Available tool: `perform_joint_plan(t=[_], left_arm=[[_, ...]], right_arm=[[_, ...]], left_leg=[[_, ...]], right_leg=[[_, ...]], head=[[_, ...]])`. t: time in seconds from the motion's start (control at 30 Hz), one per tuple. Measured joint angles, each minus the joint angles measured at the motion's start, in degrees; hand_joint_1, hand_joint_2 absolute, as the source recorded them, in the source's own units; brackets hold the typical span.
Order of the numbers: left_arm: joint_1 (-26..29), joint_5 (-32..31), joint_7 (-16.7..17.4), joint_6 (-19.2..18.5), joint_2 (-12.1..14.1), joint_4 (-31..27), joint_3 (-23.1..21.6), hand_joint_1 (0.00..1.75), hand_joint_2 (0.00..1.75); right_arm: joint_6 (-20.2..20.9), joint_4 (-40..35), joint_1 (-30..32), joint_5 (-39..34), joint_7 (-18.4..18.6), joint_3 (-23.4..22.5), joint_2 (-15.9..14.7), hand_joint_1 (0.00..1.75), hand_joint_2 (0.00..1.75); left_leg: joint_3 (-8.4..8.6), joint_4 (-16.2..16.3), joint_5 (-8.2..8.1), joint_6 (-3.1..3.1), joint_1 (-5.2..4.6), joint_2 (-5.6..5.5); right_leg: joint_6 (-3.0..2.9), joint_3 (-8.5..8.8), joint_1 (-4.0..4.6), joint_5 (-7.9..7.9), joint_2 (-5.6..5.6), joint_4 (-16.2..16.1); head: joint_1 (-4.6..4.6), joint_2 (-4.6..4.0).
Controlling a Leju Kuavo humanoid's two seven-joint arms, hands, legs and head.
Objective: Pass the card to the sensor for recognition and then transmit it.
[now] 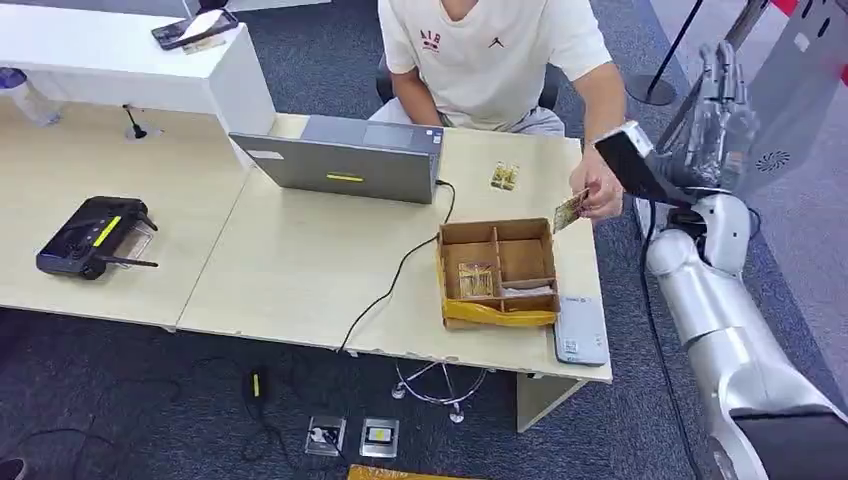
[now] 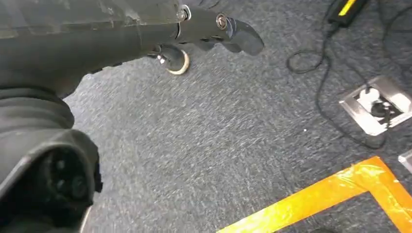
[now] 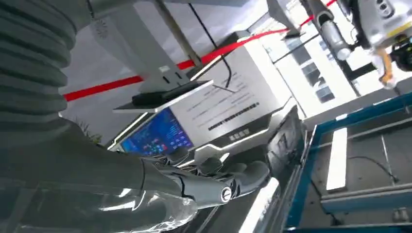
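Note:
A person's hand point(image 1: 600, 195) holds a small yellowish card point(image 1: 568, 211) above the table's right edge, over the far right corner of the cardboard box point(image 1: 497, 272). My right hand point(image 1: 718, 95) is raised to the right of the card, apart from it, fingers stretched upward and holding nothing. In the right wrist view my right hand point(image 3: 218, 179) lies flat and bare in front of a kiosk screen point(image 3: 155, 137). A flat grey reader point(image 1: 580, 330) lies on the table's near right corner. My left hand point(image 2: 228, 29) hangs over the carpet, fingers extended, holding nothing.
The divided box holds more cards point(image 1: 475, 278); another card point(image 1: 504, 177) lies behind it. A grey laptop point(image 1: 350, 160) with a black cable sits mid-table, a black controller point(image 1: 92, 236) at left. The person sits across the table. A grey kiosk point(image 1: 795, 90) stands at right.

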Motion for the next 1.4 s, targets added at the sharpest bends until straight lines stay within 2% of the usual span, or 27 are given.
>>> perform_joint_plan(t=[0.1,0.13,0.17,0.23,0.33,0.4,0.47,0.53,0.57,0.6,0.67,0.73,0.83,0.9,0.97,1.03,1.4], left_arm=[[0.14,1.23,0.68,0.11,-0.02,0.00,0.07,0.00,0.00],[0.27,1.38,0.72,0.11,-0.02,0.00,0.07,0.00,0.00],[0.37,1.69,0.75,0.13,-0.02,0.00,0.07,0.00,0.00],[0.45,2.06,0.94,0.29,-0.02,0.00,0.09,0.00,0.00],[0.47,2.95,1.36,0.88,-0.18,0.00,0.13,0.00,0.00],[0.57,3.26,1.66,1.22,-0.31,0.00,0.13,0.00,0.00],[0.55,3.54,1.84,1.31,-0.35,0.00,0.13,0.00,0.00],[0.52,3.67,1.93,1.42,-0.48,0.00,0.15,0.00,0.00],[0.51,3.89,2.08,1.51,-0.57,0.00,0.15,0.00,0.00],[0.50,4.24,2.47,1.88,-0.74,0.00,0.15,0.00,0.00],[0.50,4.72,2.95,2.30,-1.12,0.00,0.20,0.00,0.00],[0.53,4.90,3.37,2.49,-1.36,0.00,0.28,0.00,0.00],[0.43,4.98,3.61,2.82,-1.88,0.00,0.37,0.00,0.00],[0.27,4.94,3.61,2.93,-2.19,0.00,0.37,0.00,0.00],[0.21,4.55,3.61,2.87,-2.23,0.00,0.35,0.00,0.00],[0.21,4.13,3.54,2.82,-2.27,0.00,0.35,0.00,0.00],[0.11,2.56,2.47,1.93,-2.10,0.00,0.28,0.00,0.00]], right_arm=[[-0.02,-3.76,4.80,0.20,-11.13,-10.22,-3.21,0.00,1.75],[-0.02,-4.66,6.03,0.15,-13.27,-14.04,-4.20,0.00,1.75],[-0.02,-5.28,7.25,-0.11,-14.71,-17.51,-5.14,0.00,1.75],[-0.02,-5.60,8.61,-1.08,-16.28,-20.99,-6.37,0.00,1.75],[-0.02,-5.32,13.77,-4.11,-20.67,-32.81,-9.23,0.00,1.75],[-0.02,-4.62,17.67,-0.84,-21.33,-40.99,-10.67,0.00,1.75],[0.00,-3.16,21.69,5.43,-20.83,-50.09,-11.76,0.00,1.75],[0.00,-1.42,25.26,11.57,-18.72,-56.96,-12.33,0.00,1.75],[0.00,-0.35,27.17,14.37,-16.62,-60.83,-12.55,0.00,1.75],[0.00,0.85,29.56,17.12,-13.03,-64.22,-12.66,0.00,1.75],[0.57,4.55,33.33,21.10,-2.31,-70.25,-12.72,0.00,1.75],[2.83,8.66,36.62,22.95,8.71,-74.90,-12.40,0.00,1.75],[11.22,13.14,40.13,25.69,22.58,-80.36,-10.62,0.00,1.75],[15.59,15.50,41.60,27.54,27.16,-82.66,-9.29,0.00,1.75],[20.01,17.52,42.33,29.33,29.62,-84.40,-8.27,0.00,1.75],[22.39,19.03,42.75,30.16,30.87,-85.65,-7.50,0.00,1.75],[34.19,23.18,43.09,31.84,30.94,-88.66,-6.67,0.00,1.75]], left_leg=[[-0.03,0.01,-0.03,0.04,-0.02,-0.10],[-0.05,0.01,-0.03,0.04,-0.03,-0.18],[-0.02,0.02,-0.03,0.04,-0.03,-0.24],[-0.04,0.02,-0.04,0.04,-0.02,-0.23],[-0.03,0.01,-0.12,0.16,-0.02,-0.26],[-0.05,0.01,-0.17,0.11,-0.02,-0.25],[-0.03,0.00,-0.27,0.06,-0.01,-0.04],[0.01,-0.01,-0.33,0.08,0.01,0.06],[0.02,-0.02,-0.34,0.09,0.03,0.10],[0.02,-0.02,-0.36,0.08,0.07,0.10],[0.02,-0.03,-0.40,0.10,0.11,0.09],[-0.01,-0.06,-0.47,0.02,0.12,0.09],[0.10,-0.10,-0.55,-0.10,0.19,0.50],[0.13,-0.10,-0.55,-0.10,0.18,0.56],[0.17,-0.10,-0.55,-0.10,0.19,0.56],[0.20,-0.10,-0.54,-0.11,0.18,0.56],[0.29,-0.09,-0.52,-0.11,0.13,0.55]], right_leg=[[0.01,0.03,-0.02,0.00,-0.14,-0.01],[0.01,0.02,-0.02,-0.01,-0.19,-0.03],[0.01,-0.07,-0.03,-0.02,-0.23,-0.04],[0.01,-0.03,-0.02,-0.02,-0.19,-0.06],[0.04,0.05,-0.01,-0.07,-0.31,-0.11],[0.04,-0.04,-0.02,-0.08,-0.30,-0.11],[0.04,-0.06,-0.01,-0.09,-0.09,-0.11],[0.00,-0.09,0.02,-0.13,0.00,-0.11],[0.00,-0.09,0.04,-0.15,0.02,-0.11],[-0.05,-0.06,0.09,-0.20,0.02,-0.11],[-0.05,-0.02,0.12,-0.27,0.01,-0.11],[-0.06,0.00,0.13,-0.29,0.02,-0.09],[-0.08,-0.02,0.18,-0.30,0.42,-0.05],[-0.09,-0.03,0.17,-0.30,0.49,0.00],[-0.11,-0.02,0.18,-0.32,0.48,0.01],[-0.11,-0.01,0.18,-0.31,0.47,0.02],[-0.11,0.11,0.12,-0.31,0.47,0.04]], head=[[-0.02,0.00],[0.02,0.00],[-0.04,0.00],[0.02,0.00],[0.02,0.00],[0.00,0.00],[-0.02,0.00],[0.02,0.00],[-0.11,0.00],[0.02,0.00],[-0.02,0.00],[-0.02,0.00],[-0.02,0.00],[-0.07,0.00],[-0.02,0.00],[-0.02,0.00],[-0.02,0.00]])
